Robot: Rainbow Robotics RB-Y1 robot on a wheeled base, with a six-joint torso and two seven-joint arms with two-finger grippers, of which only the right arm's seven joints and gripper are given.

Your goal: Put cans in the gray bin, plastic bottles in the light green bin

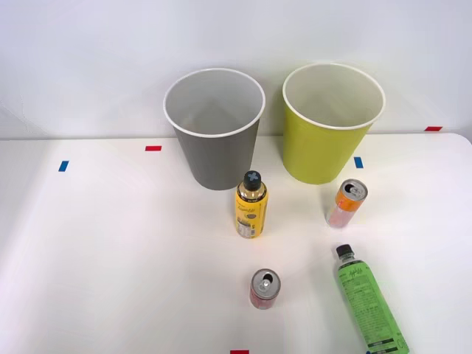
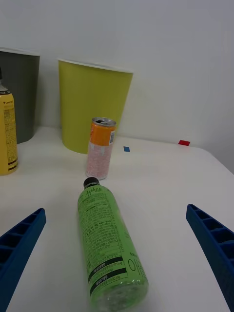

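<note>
A green-labelled plastic bottle (image 1: pixel 367 304) (image 2: pixel 107 239) with a black cap lies on the white table at the front right, cap towards the bins. My right gripper (image 2: pixel 116 210) is open, held well above the table and short of the bottle, not touching it. An orange-and-pink can (image 1: pixel 346 204) (image 2: pixel 100 148) stands upright just beyond the cap. A short red can (image 1: pixel 264 288) stands near the front middle. The gray bin (image 1: pixel 214 140) (image 2: pixel 19 92) and the light green bin (image 1: pixel 324 147) (image 2: pixel 92 105) stand side by side at the back.
A yellow bottle (image 1: pixel 251 208) (image 2: pixel 7 134) with a black cap stands upright in front of the gray bin. Small blue and red tape marks (image 1: pixel 153 148) dot the table (image 1: pixel 110 258). The table's right edge runs well away from the green bottle.
</note>
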